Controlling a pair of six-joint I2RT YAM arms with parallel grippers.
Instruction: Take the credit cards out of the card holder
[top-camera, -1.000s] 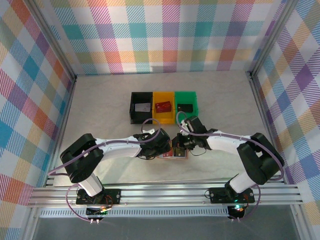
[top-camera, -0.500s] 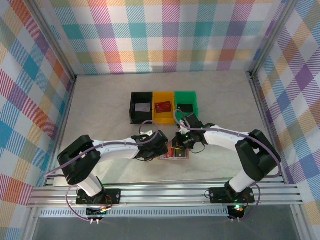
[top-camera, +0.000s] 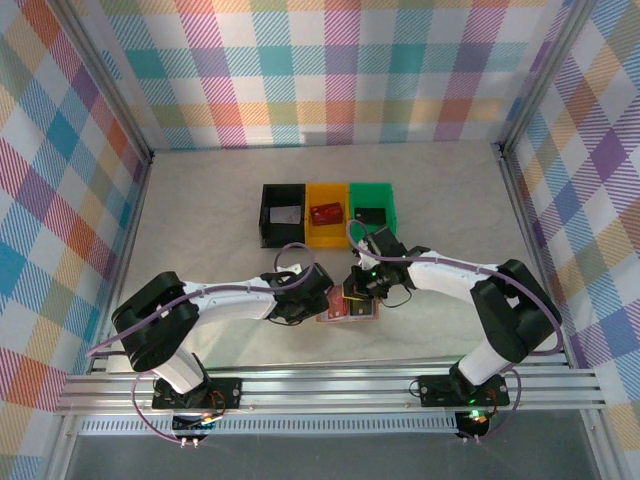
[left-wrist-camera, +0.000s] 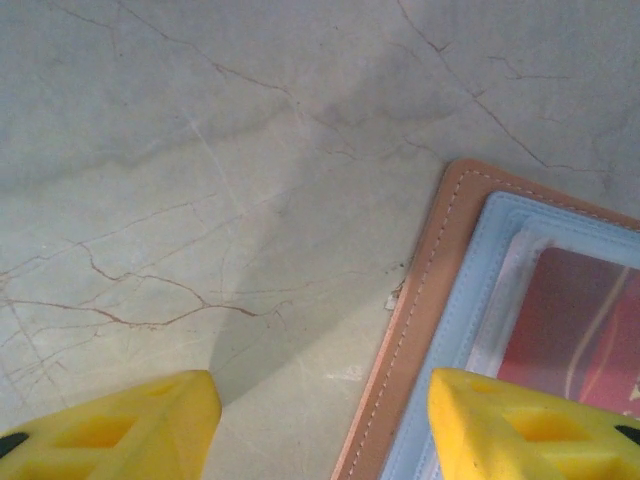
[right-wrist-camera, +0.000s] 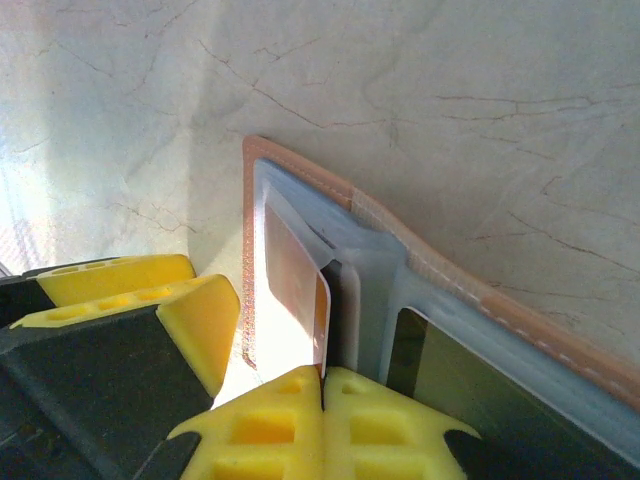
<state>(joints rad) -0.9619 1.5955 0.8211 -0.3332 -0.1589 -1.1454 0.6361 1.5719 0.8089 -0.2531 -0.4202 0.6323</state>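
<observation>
The holder (top-camera: 348, 307) is lying spread open, inner side up, on the table (top-camera: 200, 220), close to its near edge and roughly midway between its side edges. Its tan stitched border is framing pale blue panels with clear pockets. A card (right-wrist-camera: 290, 280) is standing partway out of a pocket beside the holder's corner, its pale face catching a warm glare. A red card (left-wrist-camera: 585, 320) is showing behind a clear window near the holder's left edge, and whether it is the same one cannot be told. The right gripper (right-wrist-camera: 322, 400) is reaching in from the table's right side with its yellow fingers clenched tight on what looks to be the pale card's free edge, evidently to draw it out of its pocket. The left gripper (left-wrist-camera: 325, 425) is hovering at the holder's left edge with its fingers parted and grasping nothing, one over bare table and the other over the blue panel. That stance seems meant to pin the holder so it is not dragging along while the card is sliding out. Farther back, toward the table's middle, a black bin (top-camera: 283, 215), a yellow bin (top-camera: 326, 213) and a green bin (top-camera: 371, 213) are standing in a touching row, each holding something flat, probably cards already sorted there. If so, the job is looking partly done, with at least one card left in the holder.
</observation>
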